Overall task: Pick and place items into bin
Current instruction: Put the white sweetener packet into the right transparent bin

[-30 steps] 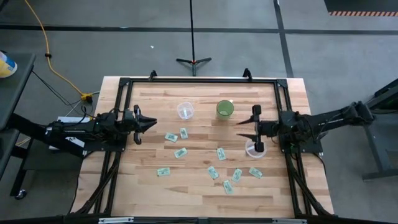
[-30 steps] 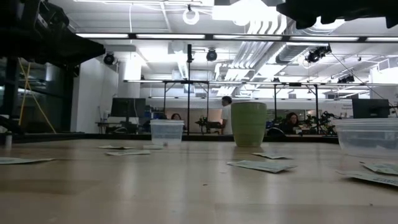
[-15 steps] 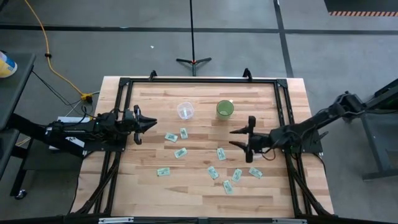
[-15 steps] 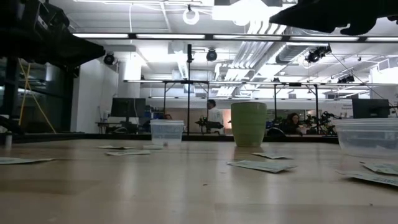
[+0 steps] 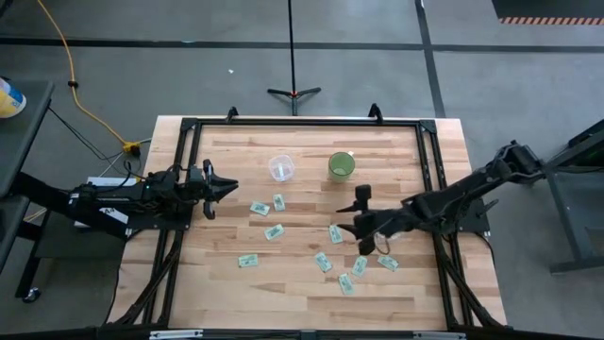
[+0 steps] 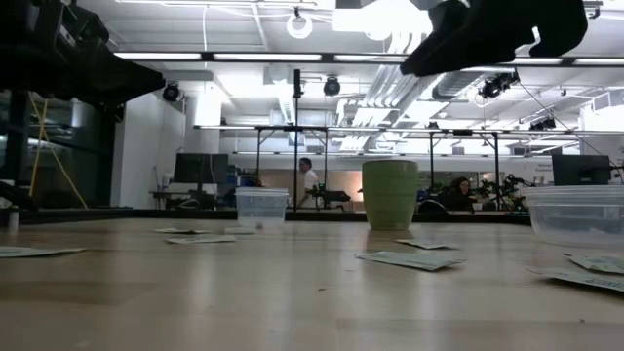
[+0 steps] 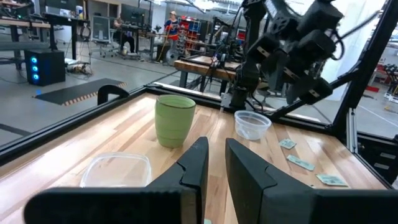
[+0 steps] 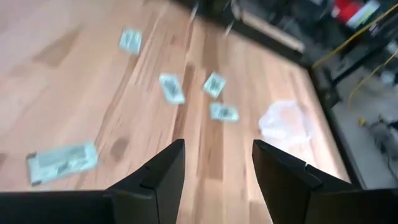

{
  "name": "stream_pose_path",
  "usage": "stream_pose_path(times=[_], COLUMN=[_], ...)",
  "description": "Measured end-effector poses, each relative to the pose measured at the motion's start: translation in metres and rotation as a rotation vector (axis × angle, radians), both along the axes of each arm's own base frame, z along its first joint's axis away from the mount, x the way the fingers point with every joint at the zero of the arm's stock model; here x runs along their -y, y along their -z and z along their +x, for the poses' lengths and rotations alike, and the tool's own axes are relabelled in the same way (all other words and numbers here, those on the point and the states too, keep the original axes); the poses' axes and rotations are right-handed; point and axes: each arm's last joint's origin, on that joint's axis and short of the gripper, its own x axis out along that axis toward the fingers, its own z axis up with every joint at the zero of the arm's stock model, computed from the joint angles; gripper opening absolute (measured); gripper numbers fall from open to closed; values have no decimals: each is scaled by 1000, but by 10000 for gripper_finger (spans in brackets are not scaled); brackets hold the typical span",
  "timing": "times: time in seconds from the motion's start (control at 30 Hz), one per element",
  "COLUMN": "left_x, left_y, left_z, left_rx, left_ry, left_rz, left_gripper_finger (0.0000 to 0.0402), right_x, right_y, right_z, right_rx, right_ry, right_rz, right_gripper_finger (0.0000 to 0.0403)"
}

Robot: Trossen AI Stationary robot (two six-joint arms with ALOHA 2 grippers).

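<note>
The right end effector [image 5: 361, 216] hangs above the middle-right of the wooden surface [image 5: 226, 283], its two fingers partly open with nothing between them, as the right wrist view shows. The items [image 5: 336, 233] are pale green-and-white packets lying flat and scattered across the surface. One group sits just beside and below this end effector toward the near edge [image 5: 360, 265]; a second group [image 5: 260, 208] lies closer to the left arm. In the right wrist view one packet [image 8: 62, 159] lies flat just off to one side of the fingers, its long axis roughly crosswise to the camera's line of sight. The clear tub [image 5: 281, 168] and the green cup [image 5: 342, 165] stand farther back. The left end effector [image 5: 219, 187] waits at the left edge, its fingers nearly together and empty. For the packets near the middle and right, the right arm is plainly the nearer, and the next move probably calls for a descent onto the closest one.
</note>
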Motion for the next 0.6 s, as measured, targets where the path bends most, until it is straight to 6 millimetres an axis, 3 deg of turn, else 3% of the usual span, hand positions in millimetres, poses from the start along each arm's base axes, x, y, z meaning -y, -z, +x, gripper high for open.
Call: stream_pose_path(times=[0.17, 0.3, 0.43, 0.6], left_x=[0, 0, 0, 0], left_y=[0, 0, 0, 0], left_z=[0, 0, 0, 0], left_rx=[0, 0, -7, -11], left_ry=[0, 0, -1, -1], left_rz=[0, 0, 34, 52], left_gripper_finger=[92, 92, 92, 92], right_x=[-6, -11, -16, -12], right_y=[-8, -15, -7, 11], right_z=[15, 26, 34, 42], right_rx=[-135, -144, -222, -254], right_ry=[51, 110, 33, 151], right_rz=[16, 110, 128, 139], right_gripper_finger=[179, 180, 192, 231])
